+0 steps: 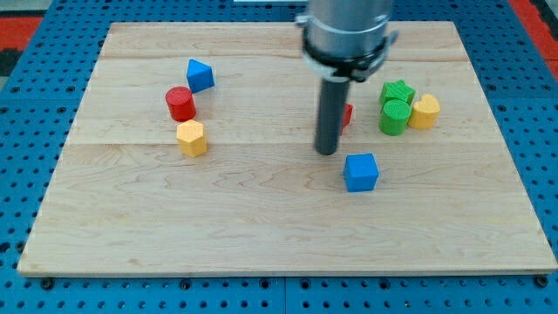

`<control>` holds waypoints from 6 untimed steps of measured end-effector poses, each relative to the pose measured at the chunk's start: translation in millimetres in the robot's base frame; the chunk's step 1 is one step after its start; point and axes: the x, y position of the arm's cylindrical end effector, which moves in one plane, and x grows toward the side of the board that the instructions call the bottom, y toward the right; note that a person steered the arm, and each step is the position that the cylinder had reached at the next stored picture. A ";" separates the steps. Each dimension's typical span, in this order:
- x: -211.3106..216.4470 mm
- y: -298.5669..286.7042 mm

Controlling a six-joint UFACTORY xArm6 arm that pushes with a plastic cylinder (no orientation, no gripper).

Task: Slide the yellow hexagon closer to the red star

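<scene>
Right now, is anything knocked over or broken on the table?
Nothing stands out. Every block sits flat on the wooden board, none tipped or damaged. My tip is moving just left of the red star, which it mostly hides, with the blue cube nearby. The yellow hexagon waits far left.

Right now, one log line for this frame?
tip: mid-board, no contact | red star: mostly hidden behind rod | yellow hexagon: far left, below red cylinder | status: not pushed yet

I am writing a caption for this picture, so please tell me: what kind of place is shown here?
Probably a robotics lab test bench. A wooden board lies on a blue perforated base, small coloured blocks such as the blue cube are scattered on it, and my tip is moving low over the board.
</scene>
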 end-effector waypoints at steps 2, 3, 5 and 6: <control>31.2 -181.3; -33.2 -177.1; -47.6 -123.4; -77.5 -89.4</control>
